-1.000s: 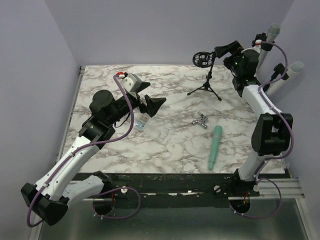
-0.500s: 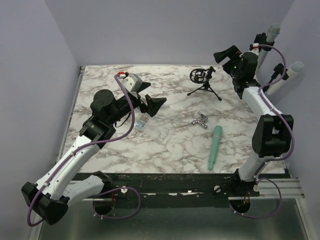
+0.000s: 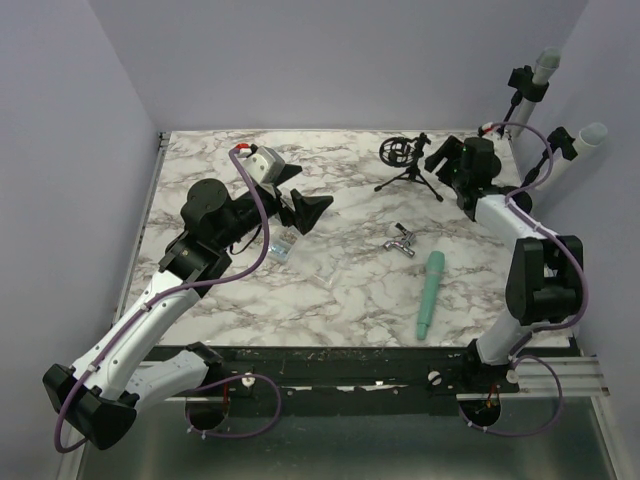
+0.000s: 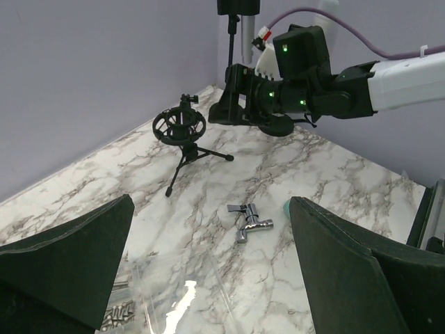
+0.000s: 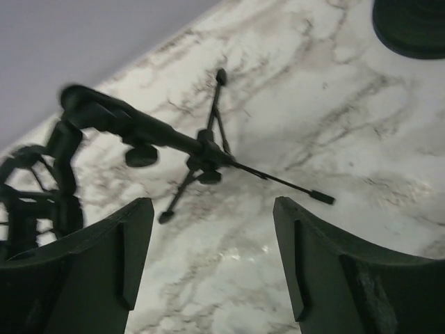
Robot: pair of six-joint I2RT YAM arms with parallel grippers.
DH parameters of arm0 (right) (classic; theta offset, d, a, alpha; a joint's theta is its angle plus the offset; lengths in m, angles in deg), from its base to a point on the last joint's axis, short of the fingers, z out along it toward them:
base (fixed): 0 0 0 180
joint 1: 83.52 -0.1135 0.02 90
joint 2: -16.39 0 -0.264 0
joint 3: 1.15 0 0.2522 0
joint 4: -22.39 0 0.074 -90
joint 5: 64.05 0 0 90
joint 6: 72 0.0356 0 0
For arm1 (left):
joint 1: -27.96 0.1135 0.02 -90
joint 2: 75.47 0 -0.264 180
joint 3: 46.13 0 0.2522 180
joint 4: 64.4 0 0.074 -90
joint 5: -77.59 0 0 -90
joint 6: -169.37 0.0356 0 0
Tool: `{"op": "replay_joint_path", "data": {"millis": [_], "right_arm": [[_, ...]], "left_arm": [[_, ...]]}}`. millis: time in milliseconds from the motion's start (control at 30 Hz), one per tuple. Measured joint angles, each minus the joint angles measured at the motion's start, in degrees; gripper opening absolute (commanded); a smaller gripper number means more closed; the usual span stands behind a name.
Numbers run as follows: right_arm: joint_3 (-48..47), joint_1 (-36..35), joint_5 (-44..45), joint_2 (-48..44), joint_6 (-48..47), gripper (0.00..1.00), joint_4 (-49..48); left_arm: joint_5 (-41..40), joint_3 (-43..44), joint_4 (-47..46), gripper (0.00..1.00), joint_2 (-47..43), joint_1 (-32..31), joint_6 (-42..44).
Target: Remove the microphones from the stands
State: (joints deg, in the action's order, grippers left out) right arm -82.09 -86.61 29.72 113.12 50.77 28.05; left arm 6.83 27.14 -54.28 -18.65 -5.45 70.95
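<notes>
The teal microphone (image 3: 431, 293) lies flat on the marble table (image 3: 330, 290), near the front right and away from the stand. The black tripod stand (image 3: 410, 170) stands at the back with its ring mount (image 3: 396, 151) empty; it also shows in the left wrist view (image 4: 182, 133) and in the right wrist view (image 5: 201, 149). My right gripper (image 3: 440, 160) is open and empty, low and just right of the stand, with its fingers framing the tripod legs (image 5: 212, 209). My left gripper (image 3: 305, 207) is open and empty over the table's left middle (image 4: 212, 209).
A chrome tap fitting (image 3: 401, 240) lies between the stand and the microphone and shows in the left wrist view (image 4: 248, 219). A clear box of screws (image 3: 282, 245) lies under the left gripper. Purple walls close the back and sides.
The stand's ring mount has dropped from its raised position. My right gripper has come down beside the tripod. The left arm has not moved.
</notes>
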Motion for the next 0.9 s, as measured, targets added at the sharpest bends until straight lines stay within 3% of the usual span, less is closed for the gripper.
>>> {"op": "replay_joint_path", "data": {"millis": [167,467,633,900], "right_arm": [[3.93,-0.85,3.48,-0.39,-5.07,0.72,2.62],[-2.34,-0.81,-3.61,9.77,-13.18,0.71,1.27],[-6.88,-0.83,-8.33,16.13,-13.81,0.54,-0.52],[-15.45,-0.83,-12.20,24.02,-15.30,0.54,-2.51]], "left_arm": [[0.39,0.00,0.00,0.98,0.04,0.00,-0.15],[1.51,0.00,0.00,0.98,0.31,0.00,-1.11],[1.70,0.00,-0.02,0.98,0.33,0.00,-1.27],[2.01,0.02,-0.02,0.98,0.52,0.00,-1.29]]}}
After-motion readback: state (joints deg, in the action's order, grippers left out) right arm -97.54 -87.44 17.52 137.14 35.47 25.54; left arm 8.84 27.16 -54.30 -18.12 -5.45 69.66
